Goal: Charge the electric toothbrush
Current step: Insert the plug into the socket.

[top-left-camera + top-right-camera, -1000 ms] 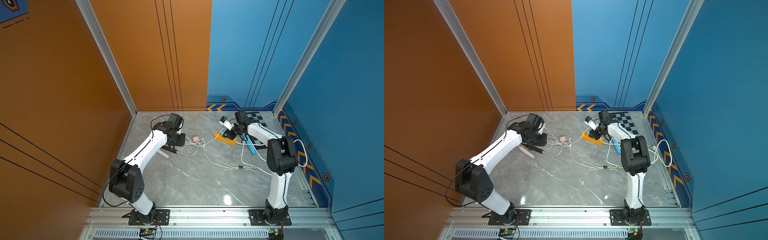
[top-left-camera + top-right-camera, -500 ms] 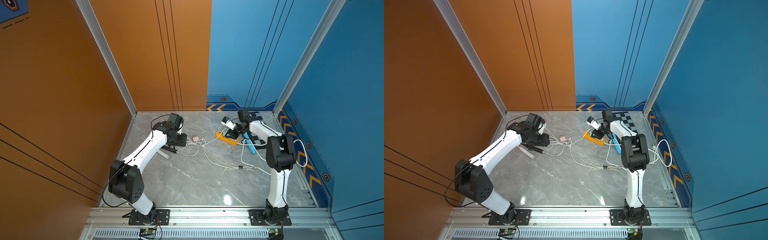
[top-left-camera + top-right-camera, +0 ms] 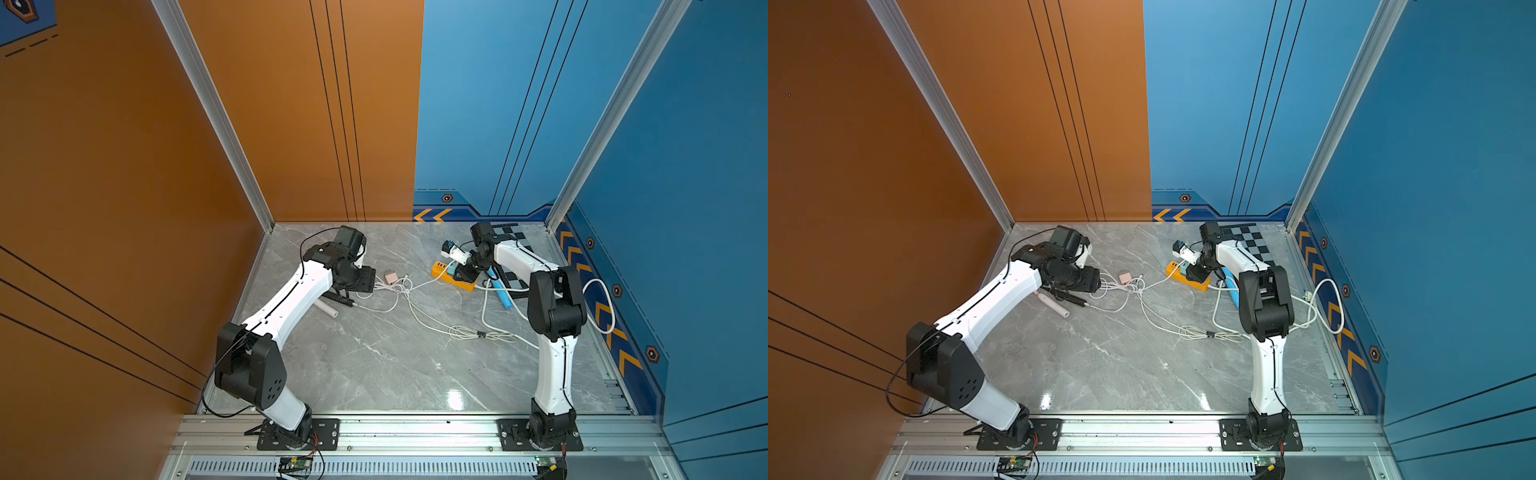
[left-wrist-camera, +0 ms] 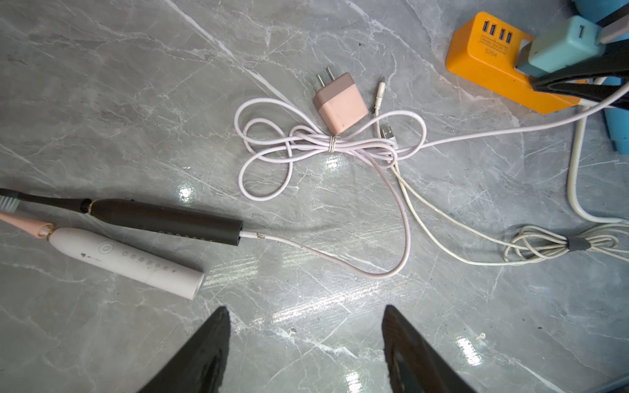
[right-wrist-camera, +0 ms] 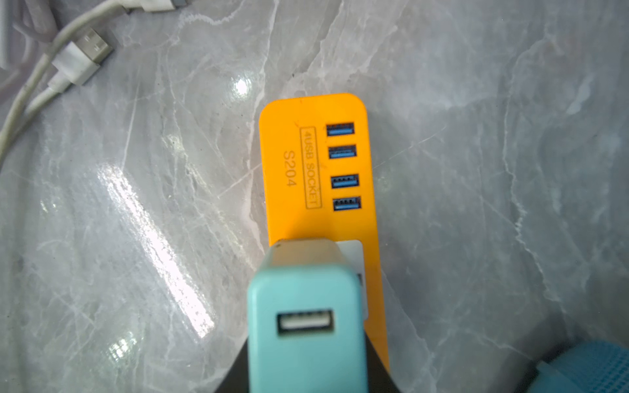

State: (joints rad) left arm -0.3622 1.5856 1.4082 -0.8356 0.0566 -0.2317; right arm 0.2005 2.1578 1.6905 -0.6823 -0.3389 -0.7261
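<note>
My left arm reaches from its base toward the far wall. The wrist is bent down, so my left gripper hangs low over the grey marble floor. Its fingers are spread wide and hold nothing; only bare floor is between them. The black electric toothbrush lies flat, ahead of the fingertips and out beyond one finger, with a thin white cable plugged into its base. Just beside it, nearer to that finger, lies a white toothbrush with a pink neck. Farther ahead of the gap is a small pink wall adapter.

My right arm stands up from its base with the elbow high and the wrist turned down. My right gripper pinches a teal square USB adapter against the orange power strip. I cannot tell if the prongs are inside.

Compared with one second ago, my left fingers are wider apart, and both arms are almost in the same place.
</note>
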